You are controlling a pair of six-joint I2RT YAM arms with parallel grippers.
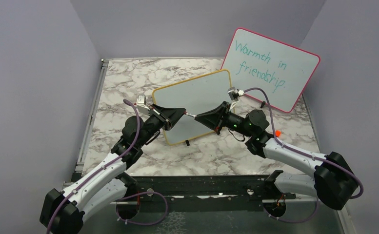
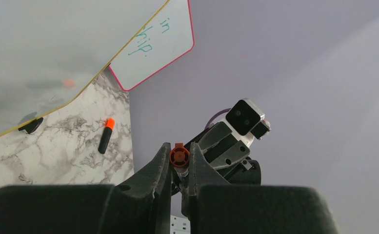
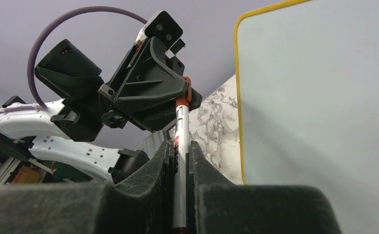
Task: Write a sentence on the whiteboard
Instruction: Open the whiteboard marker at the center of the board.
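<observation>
The only writing I can read is on the pink-framed board [image 1: 270, 68] at the back right of the desk [image 1: 129, 83]: teal handwriting, "Warmth in friendship." From my left wrist view only "in" and the tail "hip." of it show.

The whiteboard [image 1: 197, 95], the one with the thin yellow frame and rounded corners, stands near the middle of the marbled desk, in front of and to the left of the pink-framed board. Its face is turned toward my arms and is a plain pale grey-white. A small black foot [image 2: 31, 125] props its lower edge on the marble.

Just in front of the whiteboard my two grippers meet tip to tip, with one marker [image 3: 180, 131] between them. My left gripper [image 2: 179, 165] is clenched on the marker's orange-red cap end. My right gripper [image 3: 180, 156] is clamped tight around the white barrel, which runs up between its fingers toward the left gripper. The barrel carries red and black print. It is probably a brand label, but it is too small for me to make out.

A second marker [image 2: 105, 136], dark-bodied with an orange cap, lies flat on the desk to the right. It is near the lower corner of the pink-framed board and well apart from both grippers. In the top view only its orange end shows, beside my right arm.
</observation>
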